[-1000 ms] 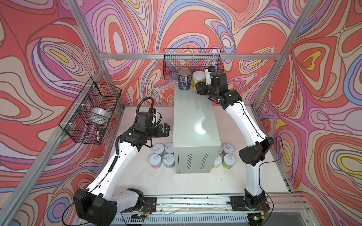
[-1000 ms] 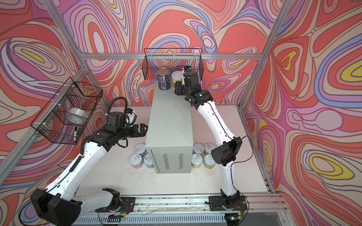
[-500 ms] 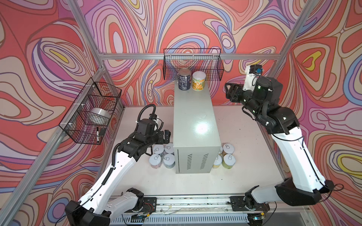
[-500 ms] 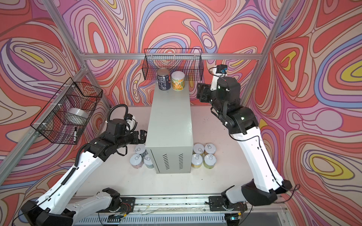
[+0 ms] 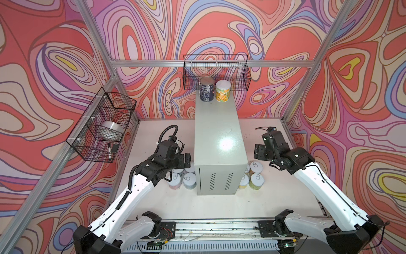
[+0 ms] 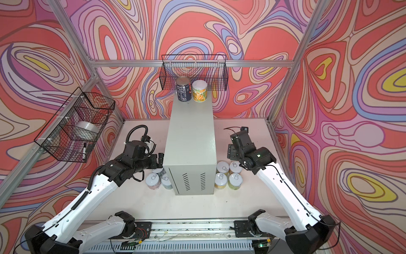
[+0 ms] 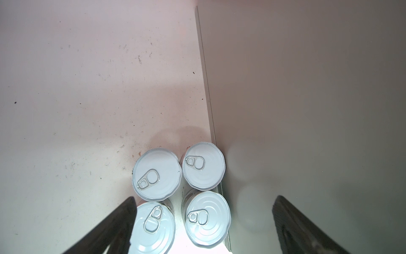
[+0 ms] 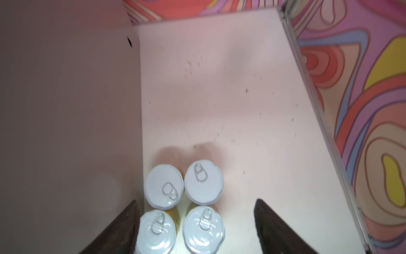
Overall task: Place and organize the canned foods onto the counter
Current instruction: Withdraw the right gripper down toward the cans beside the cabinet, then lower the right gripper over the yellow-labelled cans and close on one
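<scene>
Wide and empty: left gripper point(image 7: 204, 199), right gripper point(image 8: 196, 200). Beneath, short round metal tins with pale lids point(image 7: 157, 176): likely stiff, slippery, heavy. Grasp across side wall.

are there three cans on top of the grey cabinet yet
No, only two stand on the counter: a navy can and an orange-labelled can, side by side at its far end.

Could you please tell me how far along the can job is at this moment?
Done: a dark navy tin and an orange-labelled tin stand atop the tall light-grey metal cabinet. In hand: nothing; the left gripper and right gripper are open, each above four pale-lidded tins on the white tabletop. Left: those eight.
</scene>
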